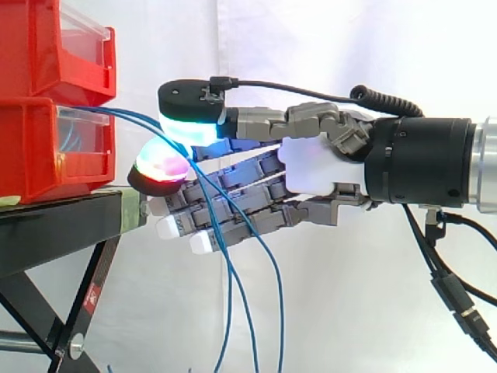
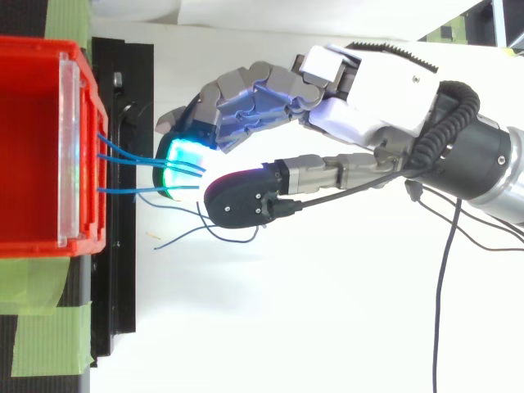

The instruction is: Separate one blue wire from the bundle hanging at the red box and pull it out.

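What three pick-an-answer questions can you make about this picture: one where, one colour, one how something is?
1. Where do the blue wires come out? A) the lower red bin B) the floor C) the curtain
2. What colour is the stand? A) yellow B) black C) pink
3. How are the wires? A) balled up B) tied in a bow C) hanging loose
Answers: A, they leave its front; B, its top and legs are black; C, they dangle below the stand's top.
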`<state>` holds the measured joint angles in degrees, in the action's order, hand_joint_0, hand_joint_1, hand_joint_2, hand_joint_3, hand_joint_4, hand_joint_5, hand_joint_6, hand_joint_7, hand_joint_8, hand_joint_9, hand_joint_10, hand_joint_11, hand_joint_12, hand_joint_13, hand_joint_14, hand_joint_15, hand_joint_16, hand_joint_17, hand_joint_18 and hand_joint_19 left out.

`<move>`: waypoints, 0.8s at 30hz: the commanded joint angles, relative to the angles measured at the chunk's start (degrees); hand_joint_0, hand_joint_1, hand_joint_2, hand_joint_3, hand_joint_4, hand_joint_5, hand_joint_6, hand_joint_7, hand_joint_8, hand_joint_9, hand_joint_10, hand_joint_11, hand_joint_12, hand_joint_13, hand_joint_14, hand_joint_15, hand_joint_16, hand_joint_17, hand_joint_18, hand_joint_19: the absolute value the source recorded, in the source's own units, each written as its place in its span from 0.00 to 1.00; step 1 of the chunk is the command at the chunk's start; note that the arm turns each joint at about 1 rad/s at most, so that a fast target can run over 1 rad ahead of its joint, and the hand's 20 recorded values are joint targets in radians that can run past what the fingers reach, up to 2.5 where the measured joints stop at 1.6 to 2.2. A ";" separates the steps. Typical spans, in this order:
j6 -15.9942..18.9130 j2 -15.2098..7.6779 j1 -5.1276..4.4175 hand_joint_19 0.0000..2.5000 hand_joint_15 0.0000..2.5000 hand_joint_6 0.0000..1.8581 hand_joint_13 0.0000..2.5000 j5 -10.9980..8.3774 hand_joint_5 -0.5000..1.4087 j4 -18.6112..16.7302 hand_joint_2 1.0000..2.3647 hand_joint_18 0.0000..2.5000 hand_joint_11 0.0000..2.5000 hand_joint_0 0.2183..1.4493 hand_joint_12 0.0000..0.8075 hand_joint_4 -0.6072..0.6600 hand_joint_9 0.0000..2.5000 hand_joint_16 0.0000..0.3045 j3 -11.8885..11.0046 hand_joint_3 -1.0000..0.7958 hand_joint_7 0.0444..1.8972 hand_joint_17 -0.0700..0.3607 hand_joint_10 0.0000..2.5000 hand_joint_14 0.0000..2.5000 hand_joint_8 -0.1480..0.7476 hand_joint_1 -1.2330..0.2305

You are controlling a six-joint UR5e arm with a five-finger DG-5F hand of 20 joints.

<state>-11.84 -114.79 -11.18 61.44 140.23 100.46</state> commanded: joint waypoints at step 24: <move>0.06 0.00 0.11 0.19 0.19 0.49 0.29 0.18 0.15 0.13 0.02 0.27 0.17 0.34 0.52 0.58 0.25 0.18 0.00 0.47 0.45 0.45 0.00 0.01 0.54 0.35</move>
<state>-11.79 -114.78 -11.10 61.52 140.34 100.46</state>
